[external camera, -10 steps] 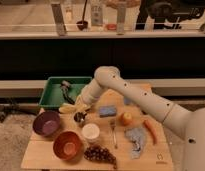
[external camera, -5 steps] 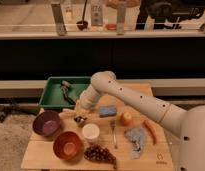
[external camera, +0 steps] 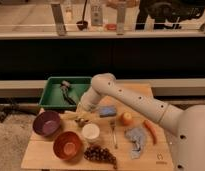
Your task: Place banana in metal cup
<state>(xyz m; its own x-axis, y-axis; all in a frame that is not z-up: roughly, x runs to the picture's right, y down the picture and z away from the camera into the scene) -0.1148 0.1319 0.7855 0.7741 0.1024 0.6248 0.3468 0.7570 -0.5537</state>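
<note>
Gripper's fingers are above the wooden table [external camera: 38, 156], up & to the left of the white cup [external camera: 90, 132], pale, roughly level, w/ one end toward the metal cup [external camera: 82, 121]. Can't tell whether the banana is in the cup. Metal cup stands just beyond the white cup's upper-left rim, small, dark inside. Gripper [external camera: 84, 111] is low over the table directly behind the metal cup, farther back from the white cup, at the end of the white arm [external camera: 136, 102] that slants down from the right. Can't tell how wide the gripper is, nor whether it has hold of anything. Other things, all placed vs. the white cup: purple bowl [external camera: 46, 123] to the left, past the gripper's fingers; orange-brown bowl [external camera: 67, 145] near, down-left; grapes [external camera: 100, 154] just in front; fork [external camera: 114, 134] just to the right; blue sponge [external camera: 107, 110] behind & slightly right; round orange fruit [external camera: 126, 118] to the right, beyond the fork; blue-grey cloth [external camera: 136, 140] right & a bit forward; carrot [external camera: 149, 131] farther right; green tray [external camera: 52, 100] well behind & left, w/ dark stuff inside, can't ID.
</note>
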